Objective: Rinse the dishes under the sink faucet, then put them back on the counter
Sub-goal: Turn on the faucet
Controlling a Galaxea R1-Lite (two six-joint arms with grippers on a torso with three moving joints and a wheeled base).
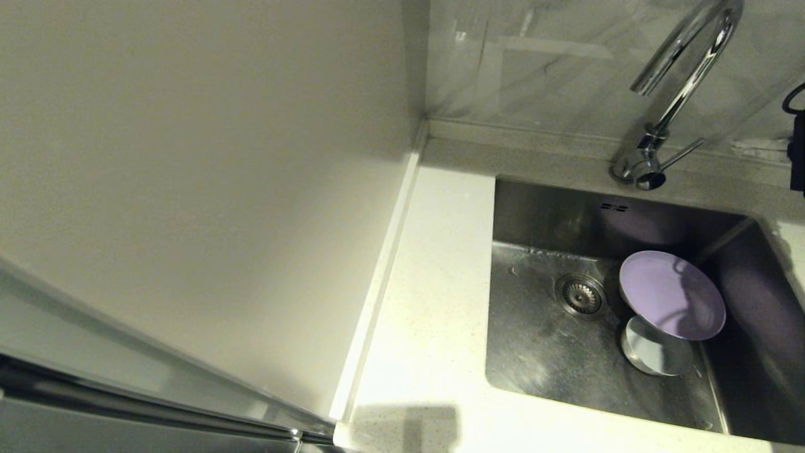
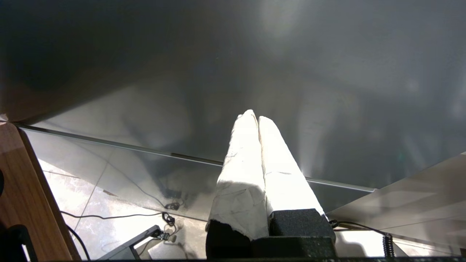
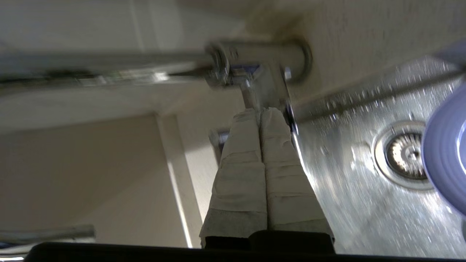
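While pressed shut, right end effector (image 3: 260,112) near faucet (image 3: 255,62) base, left parked.

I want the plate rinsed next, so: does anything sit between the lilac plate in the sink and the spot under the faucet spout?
Nothing visible does. The lilac plate leans in the sink over a small bowl, with open basin between it and the faucet.

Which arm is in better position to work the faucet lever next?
The right. Its shut right gripper is close to the faucet base, above the sink. The left gripper is down beside the cabinet.
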